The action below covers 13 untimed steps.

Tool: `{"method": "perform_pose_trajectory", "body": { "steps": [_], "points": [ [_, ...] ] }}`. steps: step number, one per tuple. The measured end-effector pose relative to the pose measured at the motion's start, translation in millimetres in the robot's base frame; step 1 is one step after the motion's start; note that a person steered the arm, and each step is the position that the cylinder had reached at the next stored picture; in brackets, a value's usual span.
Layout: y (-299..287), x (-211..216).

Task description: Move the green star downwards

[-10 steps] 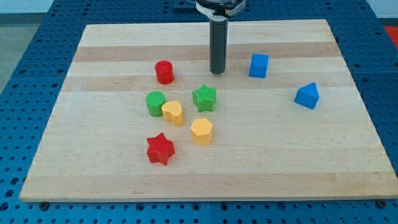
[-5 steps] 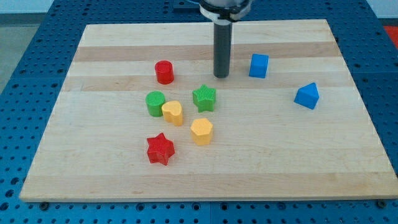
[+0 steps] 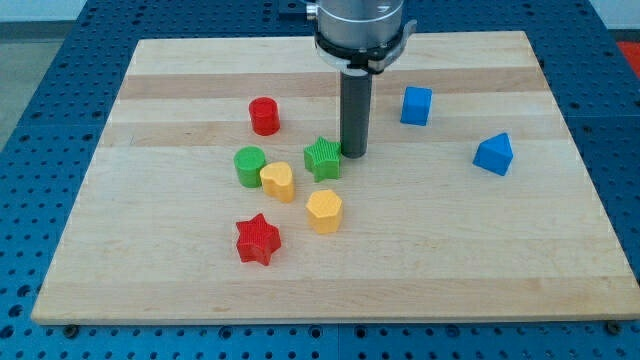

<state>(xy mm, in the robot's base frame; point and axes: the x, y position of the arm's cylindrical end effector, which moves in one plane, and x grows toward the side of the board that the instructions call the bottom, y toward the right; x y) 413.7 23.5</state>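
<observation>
The green star lies near the middle of the wooden board. My tip stands right against the star's upper right side, touching it or nearly so. The dark rod rises from there to the view's top. A yellow heart lies just left and below the star. A yellow hexagon lies directly below the star.
A green cylinder sits left of the yellow heart. A red cylinder is up and to the left. A red star is lower left. A blue cube and a blue wedge-shaped block lie to the right.
My tip has moved level from beyond the green star to its upper right edge. The star has shifted slightly to the left and turned a little.
</observation>
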Motion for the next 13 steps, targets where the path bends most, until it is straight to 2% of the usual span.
{"method": "perform_pose_trajectory", "body": {
  "steps": [1,2,3,7,13],
  "points": [
    [-3.5,-55.1],
    [-3.5,-56.6],
    [-15.2,-42.2],
    [-33.9,-42.7],
    [-24.4,2.8]
  ]
}}
